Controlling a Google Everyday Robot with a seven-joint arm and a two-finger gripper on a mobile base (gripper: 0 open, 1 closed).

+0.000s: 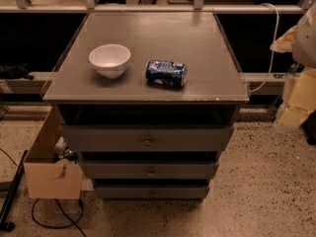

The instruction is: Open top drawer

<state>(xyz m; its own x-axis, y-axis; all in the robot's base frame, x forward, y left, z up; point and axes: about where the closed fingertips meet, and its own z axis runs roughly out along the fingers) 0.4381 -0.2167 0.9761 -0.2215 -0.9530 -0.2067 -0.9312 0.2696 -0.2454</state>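
Note:
The top drawer is the widest grey front of the cabinet, just under the tabletop, with a small round metal knob at its centre. A dark gap shows above its front. Two narrower drawer fronts sit below it, each with its own knob. My arm's pale parts hang at the right edge of the camera view, and the gripper is there, well to the right of the cabinet and apart from the drawer knob.
On the grey tabletop stand a white bowl and a blue can lying on its side. A cardboard box sits on the floor left of the cabinet, with black cables by it. A railing runs behind.

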